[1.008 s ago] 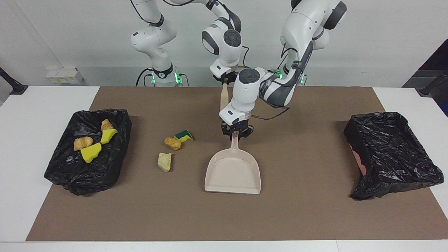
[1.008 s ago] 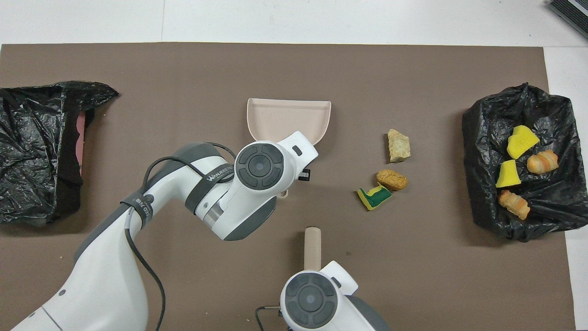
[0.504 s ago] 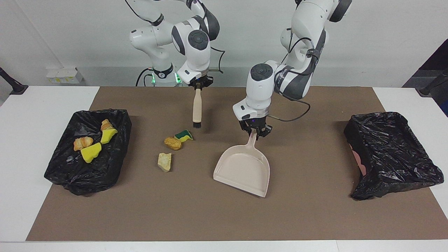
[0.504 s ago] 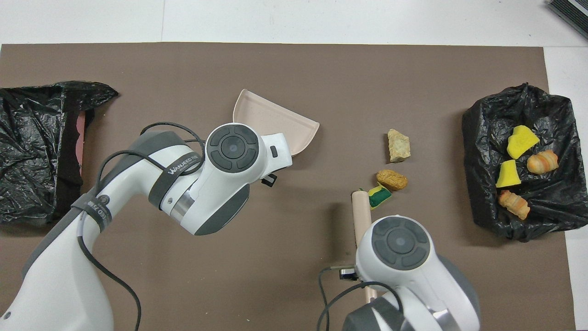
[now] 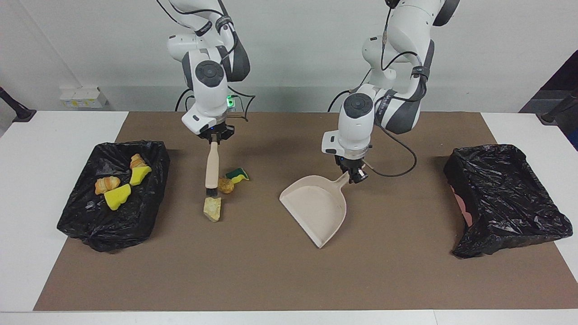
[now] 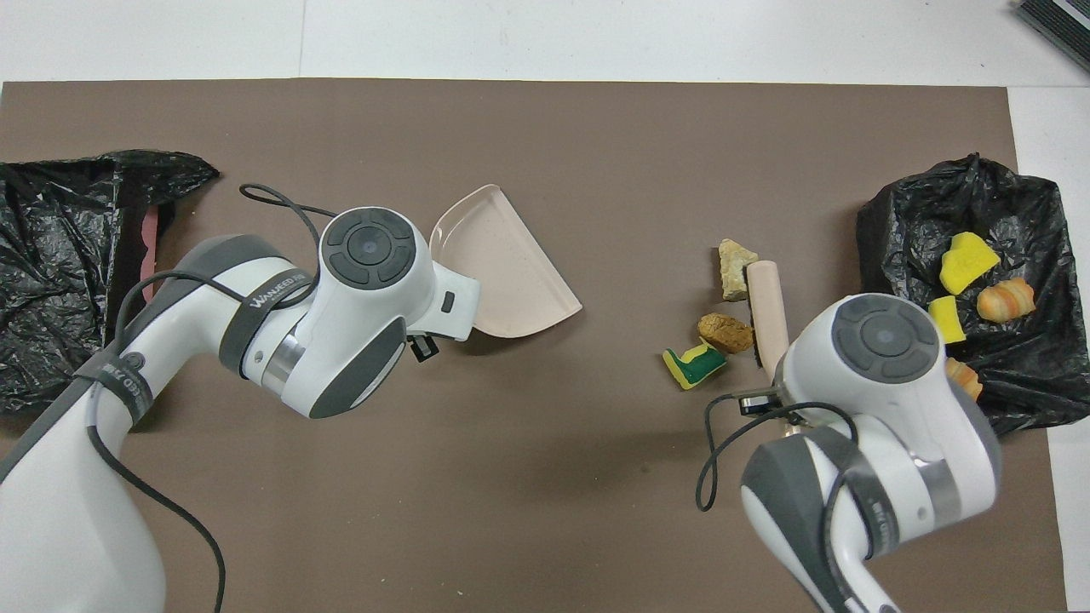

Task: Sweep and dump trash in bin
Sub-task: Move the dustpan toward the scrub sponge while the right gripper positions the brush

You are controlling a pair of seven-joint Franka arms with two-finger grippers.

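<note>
Black bin bags (image 5: 113,194) at both table ends — brown mat (image 5: 289,280) between.

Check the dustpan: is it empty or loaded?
Empty. The dustpan, held by the left pincer, shows only bare beige inside; three scraps lie on the mat beside the brush.

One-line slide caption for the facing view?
Right gripper dangles the brush over three loose scraps while left gripper angles the dustpan toward them.
</note>
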